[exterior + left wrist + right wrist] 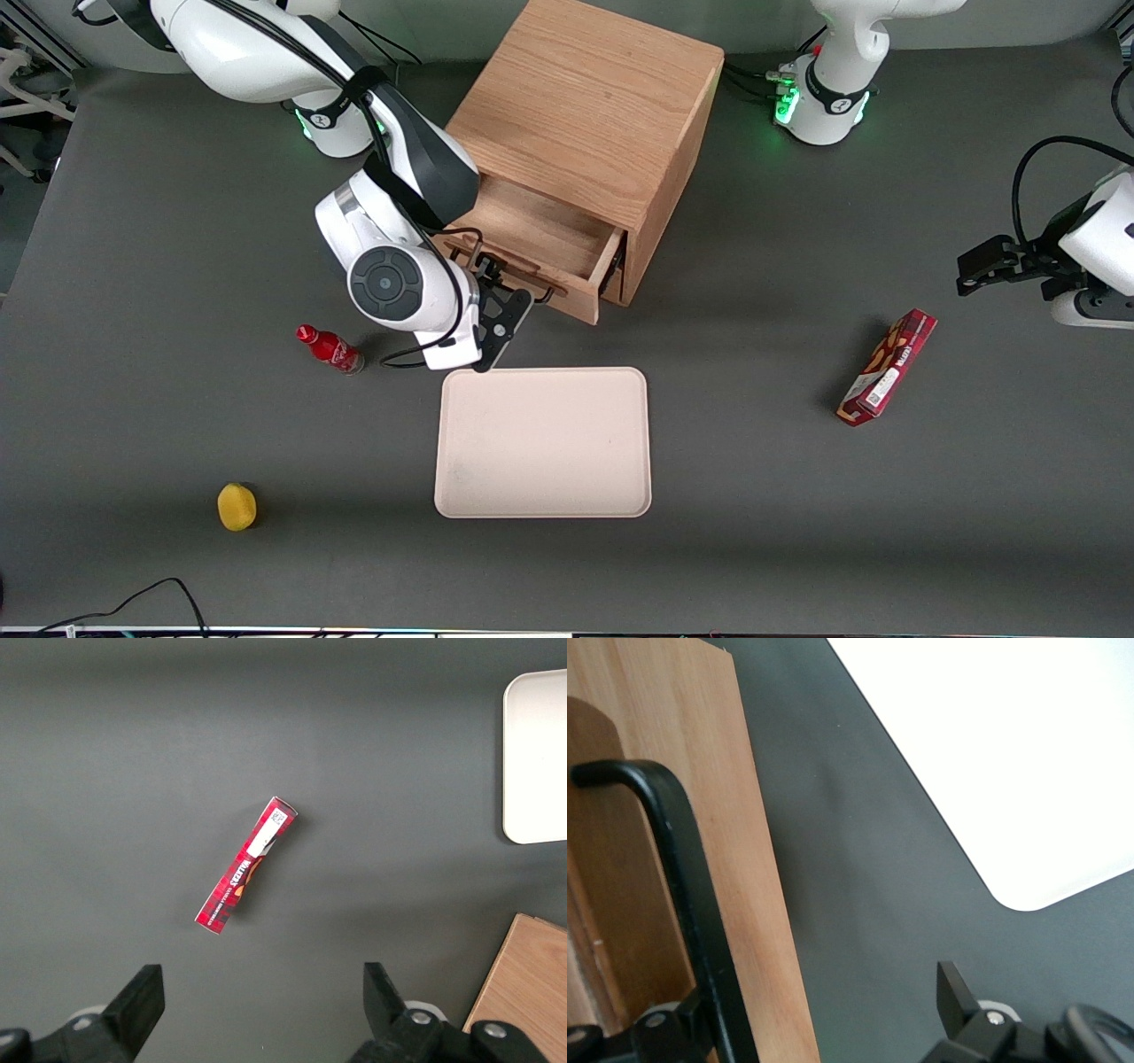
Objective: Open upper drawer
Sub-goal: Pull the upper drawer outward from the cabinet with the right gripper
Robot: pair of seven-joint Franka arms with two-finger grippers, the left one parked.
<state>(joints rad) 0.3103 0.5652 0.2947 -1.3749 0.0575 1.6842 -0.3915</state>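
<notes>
Dark grey table [133, 266], matte, bearing in order from the working arm's end: yellow sponge-like item [236, 506]; small red bottle [330, 348], standing upright; beige tray [543, 441], bare; oak cabinet [589, 115]; red snack box [888, 367] toward the parked arm's end. Upper drawer [532, 244]: pulled partly out of the cabinet, interior showing. Gripper [496, 288]: at the drawer front, fingers spread, the black bar handle [682, 886] running between them and not visibly pinched. Risks, as judged: with the fingers open, a further pull may slip off the bar; the arm's wrist hangs close above the tray, and a longer pull may bump it.
</notes>
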